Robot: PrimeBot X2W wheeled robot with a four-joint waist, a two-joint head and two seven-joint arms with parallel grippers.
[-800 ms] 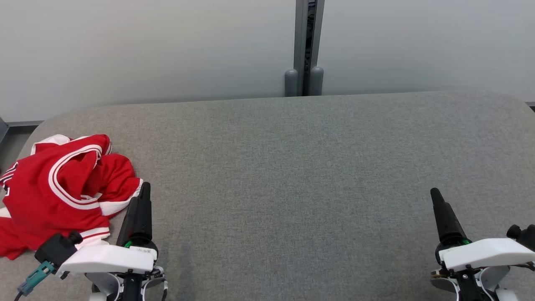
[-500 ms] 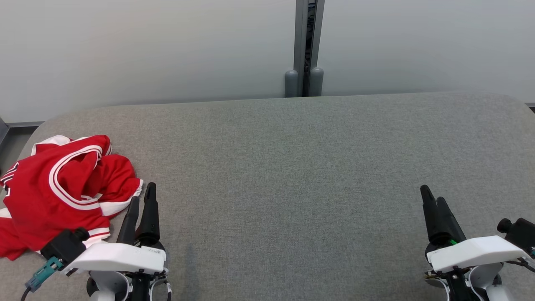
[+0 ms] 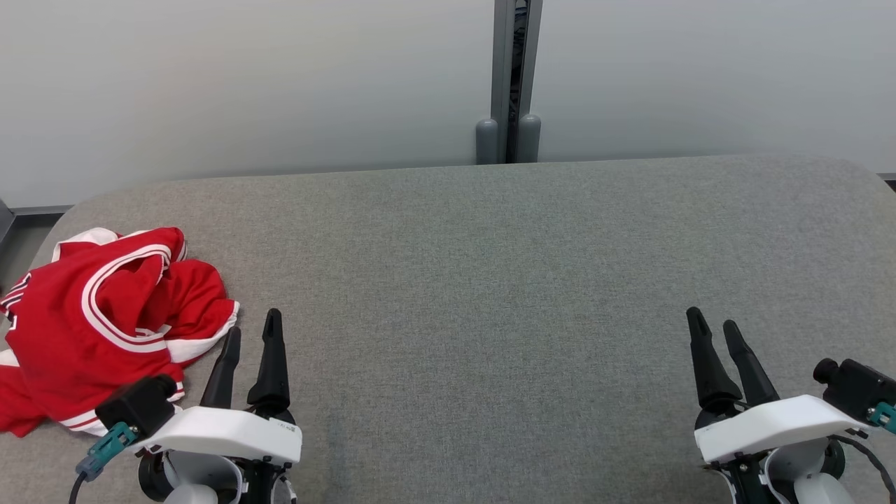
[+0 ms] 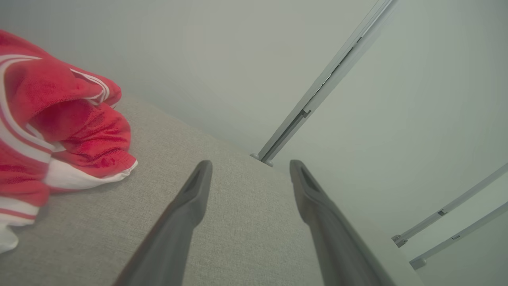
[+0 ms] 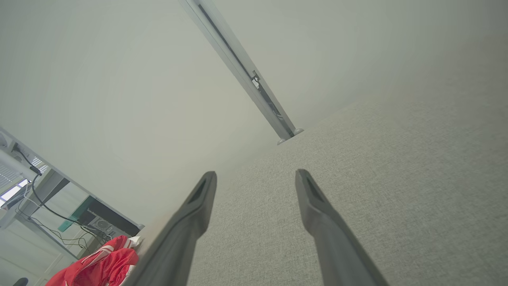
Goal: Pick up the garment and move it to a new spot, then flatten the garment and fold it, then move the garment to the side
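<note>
One red garment (image 3: pixel 105 315) crumpled at left edge of one grey surface (image 3: pixel 490 280), just beside left hand (image 3: pixel 252 322); right hand (image 3: pixel 711 318) well apart; two hands spread wide, open room between.

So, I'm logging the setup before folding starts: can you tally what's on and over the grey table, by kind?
Crumpled red jersey garment with white trim: 1
Dark two-fingered grippers: 2 (left gripper, right gripper, both open)
Grey fabric-covered table: 1
Total: 4
</note>
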